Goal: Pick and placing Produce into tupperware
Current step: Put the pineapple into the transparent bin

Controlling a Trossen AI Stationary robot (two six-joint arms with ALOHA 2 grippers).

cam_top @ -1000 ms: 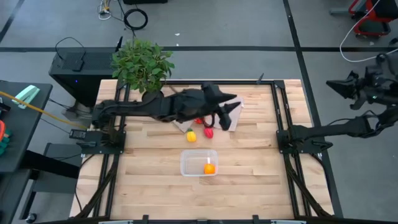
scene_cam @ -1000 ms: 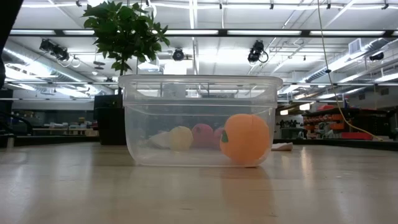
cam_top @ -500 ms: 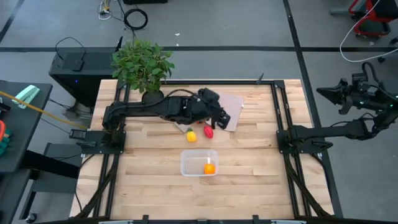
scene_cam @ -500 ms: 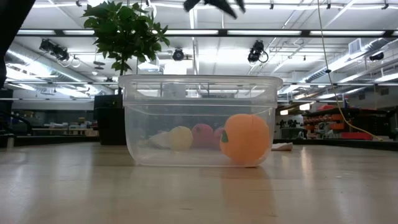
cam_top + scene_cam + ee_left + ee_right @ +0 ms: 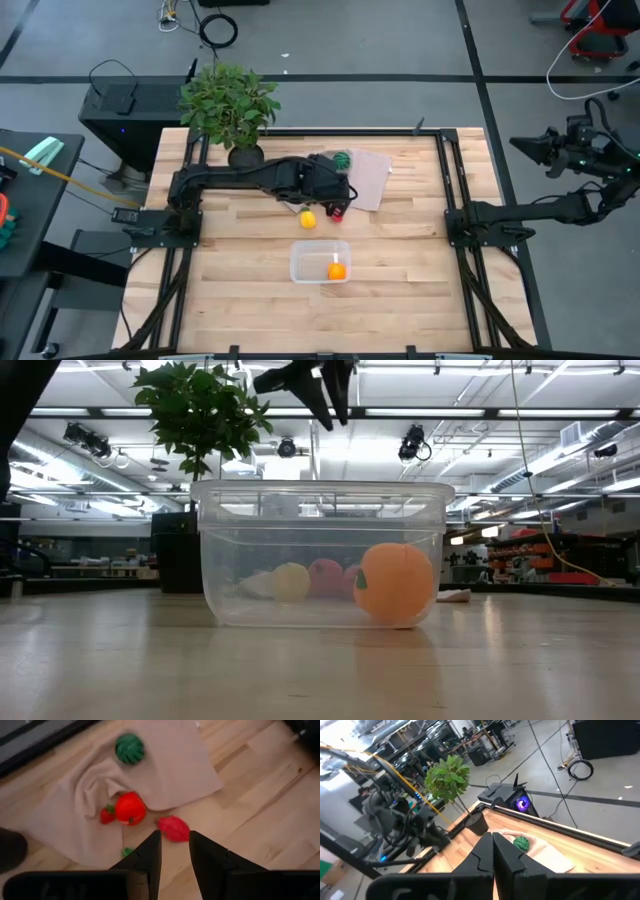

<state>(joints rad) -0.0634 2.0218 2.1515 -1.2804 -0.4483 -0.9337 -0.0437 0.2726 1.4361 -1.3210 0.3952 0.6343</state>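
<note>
- High view: the left gripper [image 5: 337,205] hangs over the beige cloth [image 5: 366,178] by the potted plant [image 5: 229,105]; the tupperware [image 5: 320,262], holding the orange piece [image 5: 337,269], sits nearer the desk [image 5: 240,270] front, the yellow piece [image 5: 308,219] between.
- Low view: clear tupperware lets pieces behind show through.
- Left wrist view: jaws apart, empty, well above a red piece [image 5: 173,828]; round red piece [image 5: 130,808] and green melon [image 5: 130,748] on the cloth.
- Right wrist view: right gripper [image 5: 493,851] off the desk's side, jaws together.
</note>
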